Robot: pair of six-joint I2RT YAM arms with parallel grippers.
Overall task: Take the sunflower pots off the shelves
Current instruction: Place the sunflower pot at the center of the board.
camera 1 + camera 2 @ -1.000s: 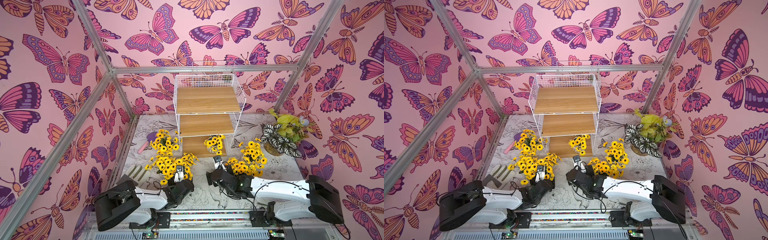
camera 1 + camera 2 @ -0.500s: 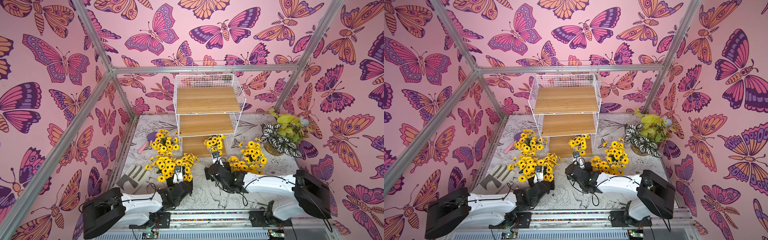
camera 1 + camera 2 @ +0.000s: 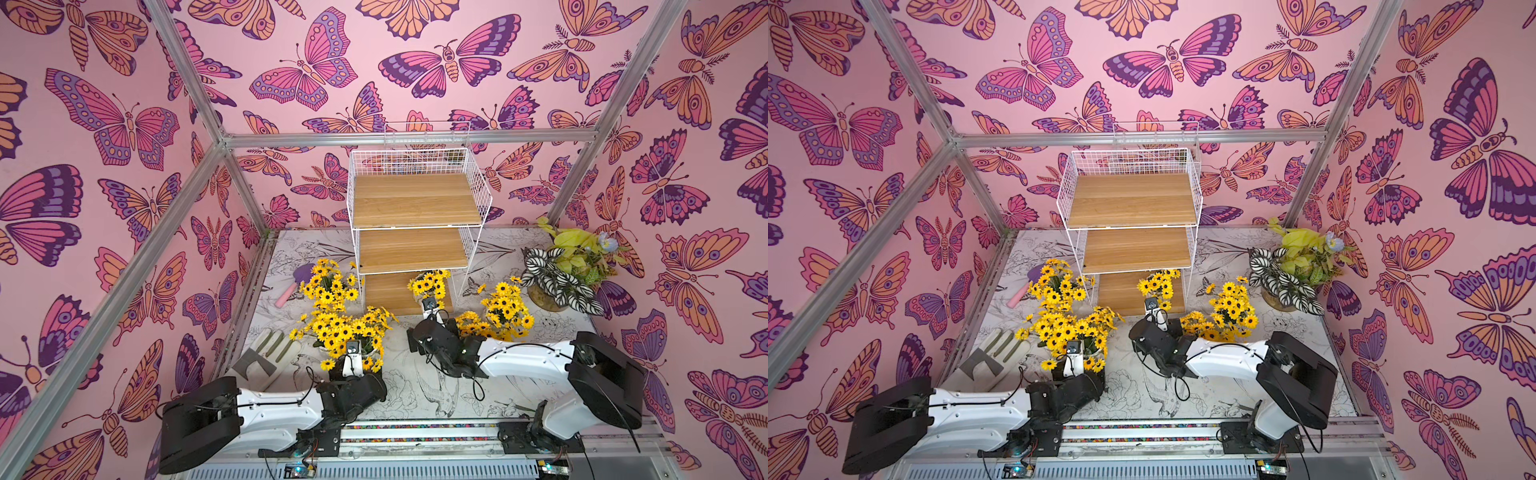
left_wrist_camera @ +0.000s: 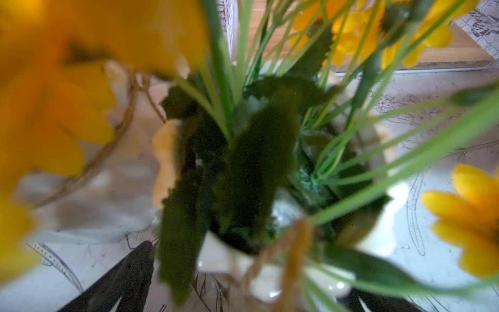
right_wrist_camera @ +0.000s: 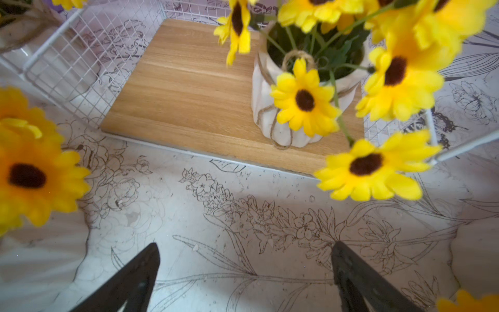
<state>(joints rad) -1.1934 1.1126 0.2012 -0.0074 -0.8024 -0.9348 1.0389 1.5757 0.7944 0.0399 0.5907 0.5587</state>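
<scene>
Pots like these should handle light but top-heavy, I judged: ribbed ceramic, hard, slick and chippable, under a floppy bunch of fake flowers (image 5: 305, 100). One pot (image 5: 263, 108) stood on the rack's (image 5: 81, 54) bottom wooden board (image 5: 189, 81), near its front edge, with twine (image 5: 298, 55) looped round the neck. My right gripper (image 5: 244, 247) hung wide open and empty before it; the ribbed waist looked the safest hold. My left gripper (image 4: 251, 267) stood open around a second pot (image 4: 221, 256) on the table (image 5: 216, 229).
</scene>
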